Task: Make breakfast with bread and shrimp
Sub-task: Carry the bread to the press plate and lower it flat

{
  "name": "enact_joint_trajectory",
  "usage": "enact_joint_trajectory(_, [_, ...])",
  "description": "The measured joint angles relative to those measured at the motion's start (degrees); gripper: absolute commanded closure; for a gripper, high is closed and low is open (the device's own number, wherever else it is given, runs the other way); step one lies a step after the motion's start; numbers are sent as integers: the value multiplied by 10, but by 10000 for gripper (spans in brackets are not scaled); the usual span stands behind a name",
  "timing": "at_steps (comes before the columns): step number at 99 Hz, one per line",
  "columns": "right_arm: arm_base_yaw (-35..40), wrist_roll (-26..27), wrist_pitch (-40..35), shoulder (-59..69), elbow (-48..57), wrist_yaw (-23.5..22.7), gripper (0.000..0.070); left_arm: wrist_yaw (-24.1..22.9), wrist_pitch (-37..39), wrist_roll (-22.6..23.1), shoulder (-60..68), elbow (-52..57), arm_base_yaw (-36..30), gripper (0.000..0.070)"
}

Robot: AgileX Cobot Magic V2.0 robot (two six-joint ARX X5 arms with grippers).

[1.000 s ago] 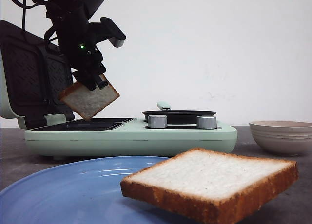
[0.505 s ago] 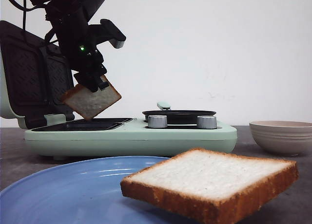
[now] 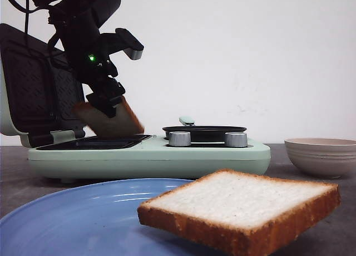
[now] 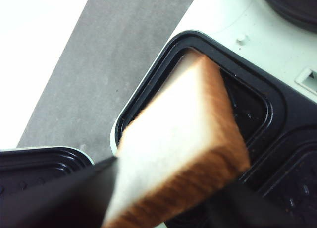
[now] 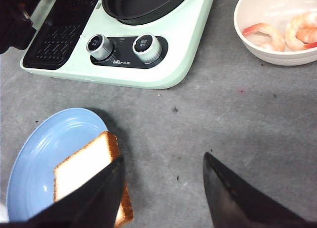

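The black left gripper (image 3: 105,103) is clamping a tilted square white bread slice (image 4: 183,148) over the mint-green sandwich maker's black left grill plate (image 4: 247,106). The right gripper (image 5: 163,188) is hovering with its jaws spread wide, gripping nothing.

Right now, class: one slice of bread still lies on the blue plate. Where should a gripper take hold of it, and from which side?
Probably by the crust edge that juts past the plate rim. The slice lies almost flat, one corner hanging over the table, so fingers can close above and below it there. Come in low from the right, where the open right gripper waits.
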Motion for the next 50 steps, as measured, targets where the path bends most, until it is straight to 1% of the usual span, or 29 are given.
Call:
enact_joint_trajectory(4, [0, 0, 0, 0, 0, 0, 397, 1, 0, 0, 0, 0, 0, 327])
enact_joint_trajectory(11, [0, 0, 0, 0, 0, 0, 397, 6, 0, -3, 0, 0, 0, 292])
enact_joint_trajectory(50, [0, -1, 0, 0, 0, 0, 397, 64, -4, -49, 0, 0, 0, 292])
